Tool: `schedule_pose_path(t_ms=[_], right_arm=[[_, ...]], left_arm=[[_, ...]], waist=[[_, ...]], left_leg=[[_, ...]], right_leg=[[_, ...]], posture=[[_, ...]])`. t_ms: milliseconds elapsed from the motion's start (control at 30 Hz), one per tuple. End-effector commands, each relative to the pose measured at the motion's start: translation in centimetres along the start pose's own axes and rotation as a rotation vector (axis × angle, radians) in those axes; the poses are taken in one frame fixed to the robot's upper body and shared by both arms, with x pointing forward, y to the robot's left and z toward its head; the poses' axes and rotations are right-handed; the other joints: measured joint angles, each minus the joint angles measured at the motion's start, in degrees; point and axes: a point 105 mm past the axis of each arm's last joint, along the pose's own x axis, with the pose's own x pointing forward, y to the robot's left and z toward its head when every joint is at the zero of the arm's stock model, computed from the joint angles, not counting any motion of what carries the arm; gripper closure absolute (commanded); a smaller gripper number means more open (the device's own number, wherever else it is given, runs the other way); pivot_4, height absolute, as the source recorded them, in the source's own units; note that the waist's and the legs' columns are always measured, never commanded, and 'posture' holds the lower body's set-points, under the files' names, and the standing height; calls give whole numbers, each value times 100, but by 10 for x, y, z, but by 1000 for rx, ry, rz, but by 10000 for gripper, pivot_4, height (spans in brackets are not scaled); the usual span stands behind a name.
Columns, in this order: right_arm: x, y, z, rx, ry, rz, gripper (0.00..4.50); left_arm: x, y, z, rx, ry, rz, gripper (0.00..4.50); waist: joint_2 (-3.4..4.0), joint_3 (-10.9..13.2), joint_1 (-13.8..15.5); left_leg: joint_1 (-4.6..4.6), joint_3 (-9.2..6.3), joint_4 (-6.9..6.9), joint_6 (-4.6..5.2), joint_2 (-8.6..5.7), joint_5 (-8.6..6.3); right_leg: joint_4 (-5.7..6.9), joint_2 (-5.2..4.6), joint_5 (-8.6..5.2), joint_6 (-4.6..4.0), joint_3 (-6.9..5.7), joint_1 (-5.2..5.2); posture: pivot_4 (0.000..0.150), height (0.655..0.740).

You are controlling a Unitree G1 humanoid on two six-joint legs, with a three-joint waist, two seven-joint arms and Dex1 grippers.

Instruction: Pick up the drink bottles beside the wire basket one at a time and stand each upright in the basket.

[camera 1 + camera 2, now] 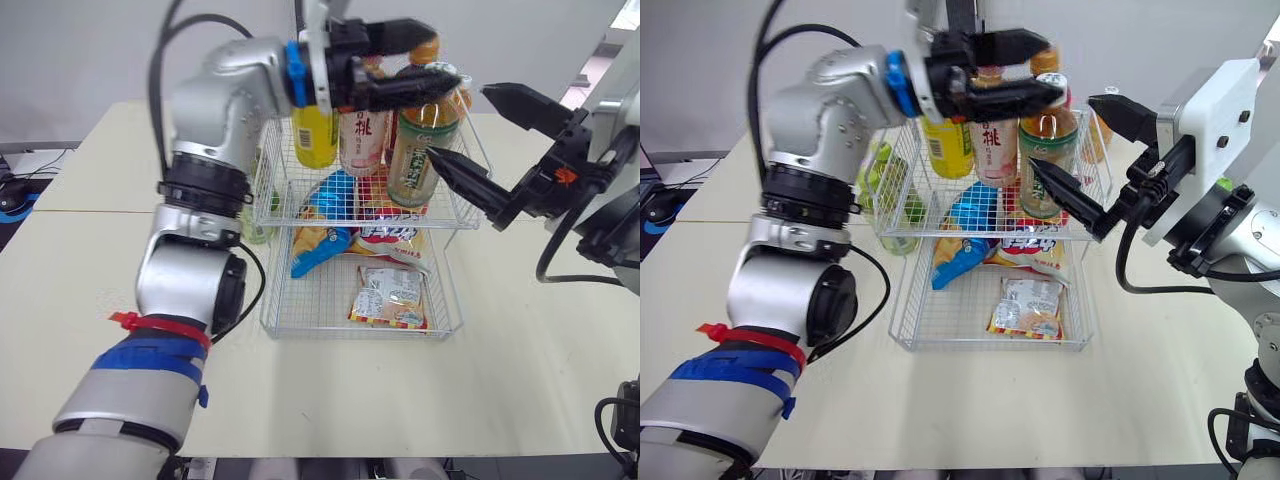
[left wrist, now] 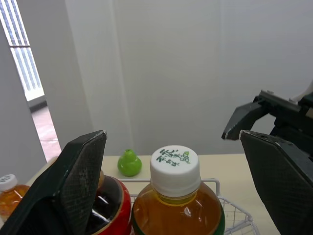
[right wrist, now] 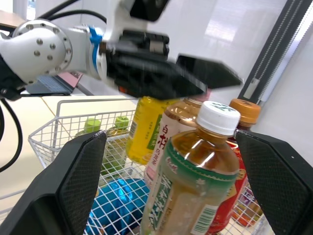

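A two-tier wire basket [image 1: 350,333] stands mid-table. Its upper tier holds upright bottles: a yellow one [image 1: 314,135], a peach-label one [image 1: 362,140], an orange-capped one [image 3: 243,110] and a white-capped tea bottle [image 1: 420,145]. My left gripper [image 1: 430,62] hovers open at the tea bottle's cap [image 2: 174,161], a finger on each side, not touching. From the right, my right gripper [image 1: 458,121] is open, its tips close to the tea bottle's side. Green-capped bottles [image 1: 878,165] stand on the table by the basket's left side, partly hidden by my left arm.
The lower tier holds a blue chip bag [image 1: 322,225] and flat snack packets [image 1: 390,295]. A small green pear-shaped object [image 2: 129,163] sits far back on the table. Open tabletop lies in front of the basket and to its right.
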Motion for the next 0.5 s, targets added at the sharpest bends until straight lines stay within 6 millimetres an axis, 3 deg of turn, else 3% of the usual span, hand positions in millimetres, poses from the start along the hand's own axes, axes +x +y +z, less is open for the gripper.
schedule_pose_path(t_ms=[33, 167, 267, 500], right_arm=[[2, 14, 6, -5, -20, 89, 0], [5, 38, -5, 4, 50, 249, 0], [5, 56, -16, 28, 68, 333, 0], [17, 46, -11, 113, -16, 381, 0]], left_arm=[[-15, -6, 21, 14, -53, 17, 141], [-42, -3, 21, -8, -53, 114, 141], [-74, 0, 13, 12, -27, 246, 141], [-164, 2, 9, 81, 33, 658, 141]], waist=[[0, 0, 9], [1, 0, 4], [3, -2, -13], [2, -1, -16]], left_leg=[[0, -2, 2, -1, 0, 0], [4, 0, 5, -2, 1, 1], [16, 1, 3, -3, 6, 2], [23, -2, 5, -13, 7, 8]], right_leg=[[1, 0, 0, 0, -1, 1], [4, -2, 0, 0, 2, 4], [6, -2, 0, 0, 2, 9], [12, -5, 0, 0, -1, 15]], posture=[[1500, 7400], [1500, 7400], [1500, 7400], [1500, 7400]])
